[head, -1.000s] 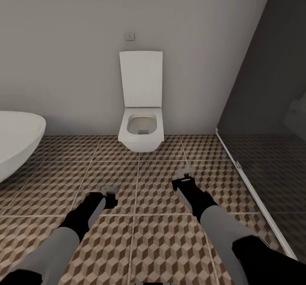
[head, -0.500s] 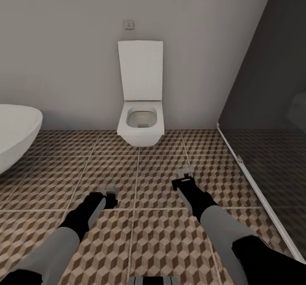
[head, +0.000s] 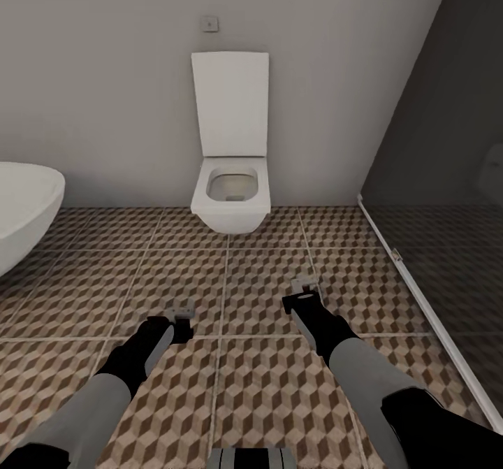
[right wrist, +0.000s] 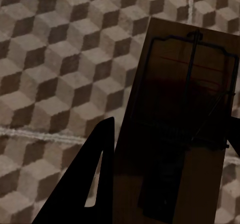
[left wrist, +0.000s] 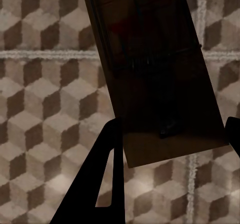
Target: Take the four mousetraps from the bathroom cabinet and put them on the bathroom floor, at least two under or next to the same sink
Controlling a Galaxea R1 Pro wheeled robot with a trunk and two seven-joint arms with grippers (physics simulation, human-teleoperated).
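Much of each mousetrap is hard to read: in the left wrist view the left mousetrap (left wrist: 155, 78) is a dark brown board in shadow, its wire frame and a faint red mark just visible, its far end cut off by the picture's edge. The right mousetrap (right wrist: 185, 129) is dim as well, a thin red line and the wire bar showing, its near end running out of the picture. In the head view both boards are too small and foreshortened to make out beyond pale slivers at the fingertips.

The left gripper (head: 180, 313) is closed on the left mousetrap — one dark finger (left wrist: 102, 179) lies along the board's edge, the other barely shows at the picture's margin. The right gripper (head: 304, 292) likewise clamps the right mousetrap, with one finger (right wrist: 92, 184) beside the board. Both traps are held above the bathroom floor (head: 230, 392), whose cube-patterned tiles and pale grout lines spread under both arms.

Ahead stands a white toilet (head: 230, 200) against the grey wall, lid up, its bowl shaded inside. A white bathtub (head: 24, 210) is cut off at the left edge — the dark glass shower screen (head: 440, 175) closes the right side.
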